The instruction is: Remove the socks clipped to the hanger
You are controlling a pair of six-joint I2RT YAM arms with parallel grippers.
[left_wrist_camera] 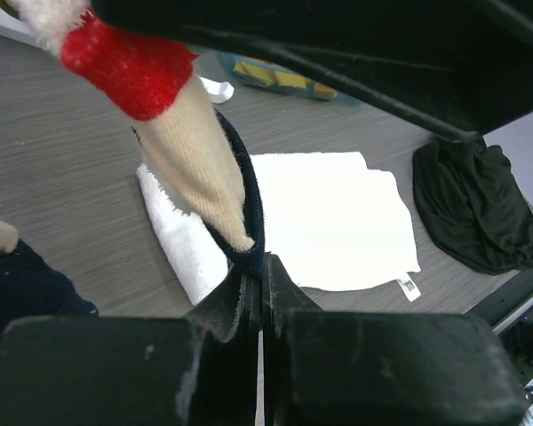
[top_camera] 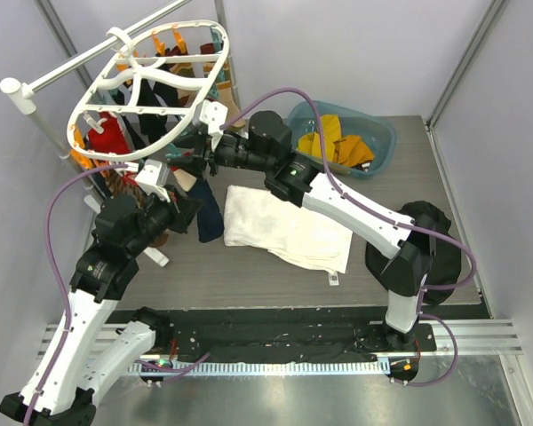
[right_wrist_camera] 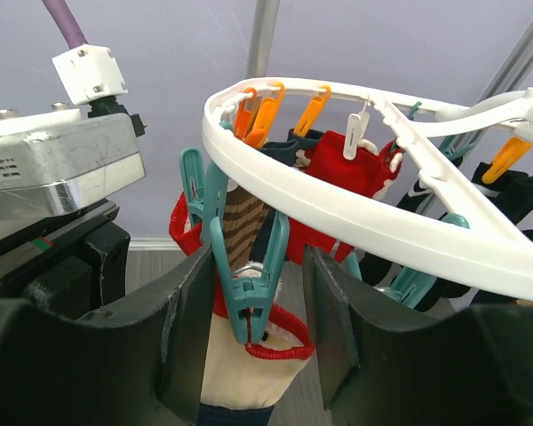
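While left tool (left_wrist_camera: 260, 286) clamps the sock (left_wrist_camera: 200, 169), right tool (right_wrist_camera: 259, 286) gapes loosely around teal clip (right_wrist_camera: 242, 311).

White oval hanger (right_wrist_camera: 338, 209) sits tilted in the upper left of the overhead view. Bunch of socks (top_camera: 107, 138) clipped under it: red, black, mustard, one cream with a red cuff.

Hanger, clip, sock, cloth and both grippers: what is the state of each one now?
Hanger, hung up, socks clipped to it.
Teal clip, closed on the cream sock.
Cream sock, clipped on top, pinched below.
Left gripper, shut on the cream sock.
Right gripper, open around the teal clip.
White cloth, lying spread out.
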